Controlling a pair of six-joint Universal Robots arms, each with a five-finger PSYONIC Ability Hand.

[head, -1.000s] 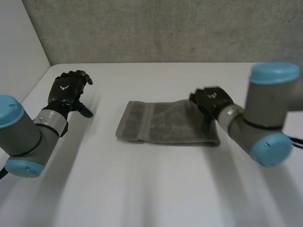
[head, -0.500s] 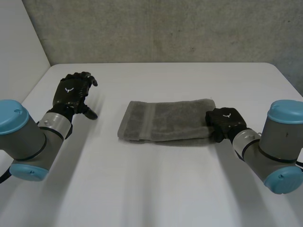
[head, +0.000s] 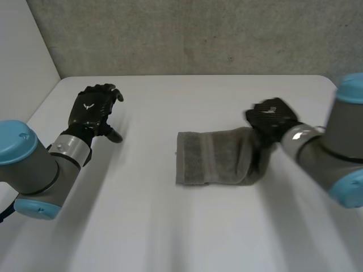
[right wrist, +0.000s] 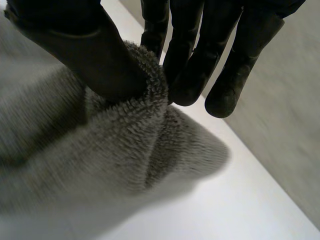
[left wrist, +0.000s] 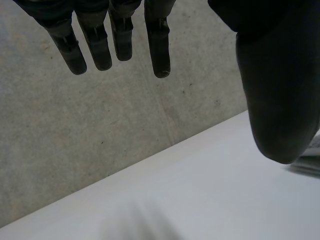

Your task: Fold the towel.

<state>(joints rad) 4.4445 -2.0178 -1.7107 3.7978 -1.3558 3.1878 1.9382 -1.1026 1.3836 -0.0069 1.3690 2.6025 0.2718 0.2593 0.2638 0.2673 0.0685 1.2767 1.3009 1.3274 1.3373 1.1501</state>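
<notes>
A grey towel [head: 211, 163], folded into a short strip, lies right of the table's middle. Its right end is lifted off the table, pinched in my right hand [head: 273, 117]. In the right wrist view the thumb [right wrist: 100, 65] presses a fold of the fluffy towel [right wrist: 75, 170] against the curled fingers [right wrist: 187, 75], and the cloth hangs below the hand. My left hand [head: 91, 110] hovers at the table's far left, well apart from the towel. Its fingers [left wrist: 100, 45] are straight and spread and hold nothing.
The white table [head: 170, 232] ends at a grey concrete wall [head: 198, 34] behind. A pale wall [head: 22, 51] borders the table on the left. Bare tabletop lies between my left hand and the towel, and in front of it.
My right hand has shut on the towel's right end and lifted it. The whole towel has slid to the right and bunched shorter. The left hand has barely moved.
</notes>
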